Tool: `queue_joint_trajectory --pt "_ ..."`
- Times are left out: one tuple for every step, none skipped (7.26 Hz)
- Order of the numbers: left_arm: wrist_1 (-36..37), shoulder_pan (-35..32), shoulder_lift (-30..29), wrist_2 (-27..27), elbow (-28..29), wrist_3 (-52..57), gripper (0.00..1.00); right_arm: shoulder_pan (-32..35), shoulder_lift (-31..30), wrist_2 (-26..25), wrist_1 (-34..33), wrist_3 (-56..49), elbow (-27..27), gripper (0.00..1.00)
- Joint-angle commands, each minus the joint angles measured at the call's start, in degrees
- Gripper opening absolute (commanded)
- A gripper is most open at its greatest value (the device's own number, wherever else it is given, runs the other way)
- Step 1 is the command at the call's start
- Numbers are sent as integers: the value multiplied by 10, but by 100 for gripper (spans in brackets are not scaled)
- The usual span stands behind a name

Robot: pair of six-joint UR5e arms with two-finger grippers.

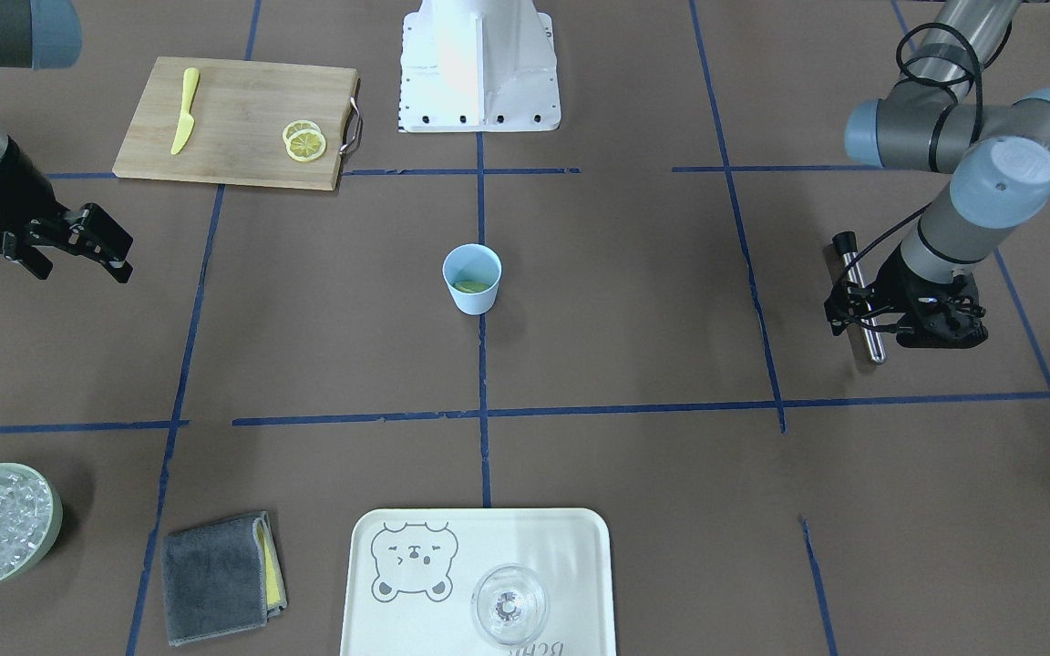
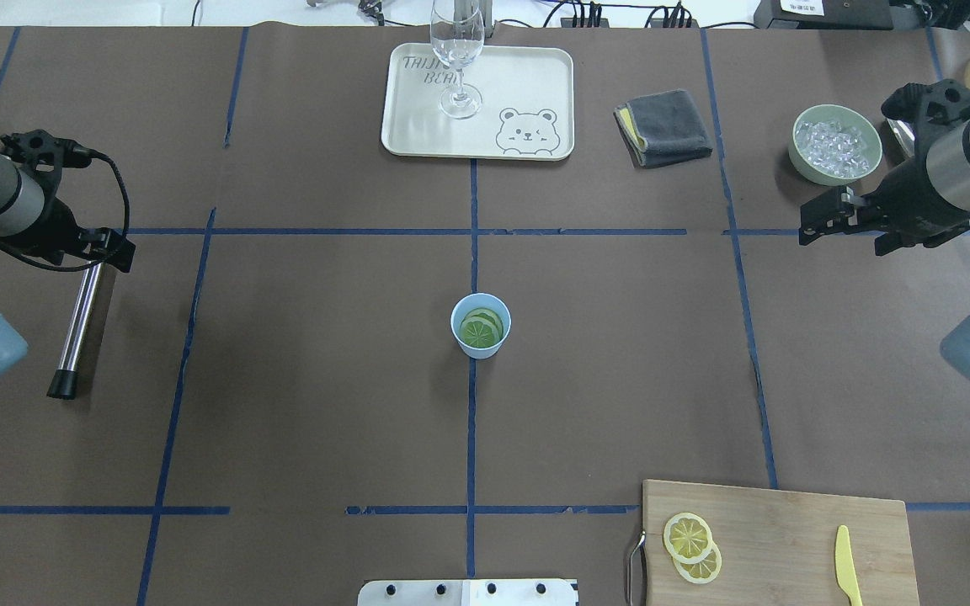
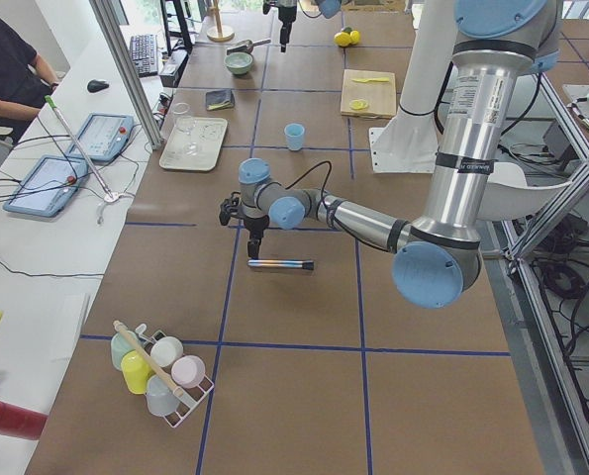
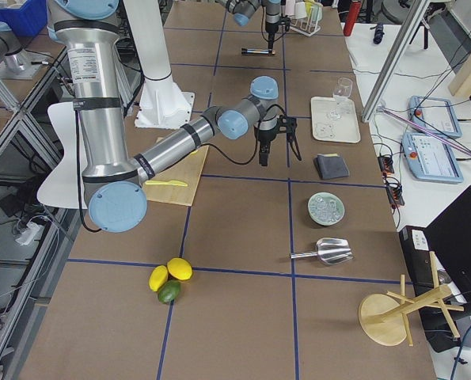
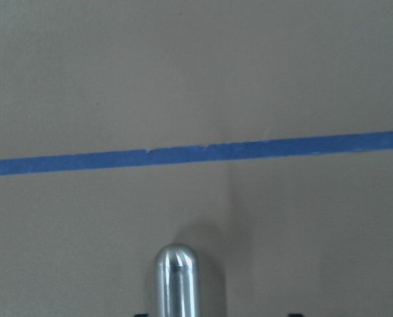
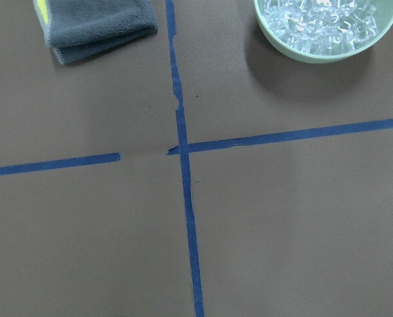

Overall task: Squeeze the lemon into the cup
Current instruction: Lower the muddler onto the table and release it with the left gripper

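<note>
The light-blue cup (image 1: 471, 278) stands upright at the table's middle, also in the overhead view (image 2: 480, 325). Round citrus slices lie inside it (image 2: 482, 329) and look greenish. Two yellow lemon slices (image 1: 304, 141) overlap on the wooden cutting board (image 2: 788, 522). My right gripper (image 1: 83, 271) is open and empty, held above the table far from the cup, near the ice bowl. My left gripper (image 1: 858, 314) hovers open over one end of a metal rod (image 2: 81, 324) that lies on the table. The rod's rounded tip shows in the left wrist view (image 5: 176, 281).
A yellow plastic knife (image 1: 184, 111) lies on the board. A pale-green bowl of ice (image 2: 837, 143), a folded grey cloth (image 2: 663, 128) and a cream tray (image 2: 527, 84) with a clear glass (image 2: 457, 59) stand along the far edge. The robot base (image 1: 479, 68) is behind the cup.
</note>
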Motion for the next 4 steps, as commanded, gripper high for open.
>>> queue_joint_trajectory --pt "30 -59 13 -1 -37 77 100 33 -9 4 -3 -53 -5 100" --pt "41 -105 30 -31 -50 148 100 68 -14 34 -5 -99 -22 100" --pt "38 -160 63 -89 -51 234 100 114 -19 77 -8 -172 -51 100" --pt "40 -209 88 -122 -48 320 100 164 -21 95 -9 -250 -89 100"
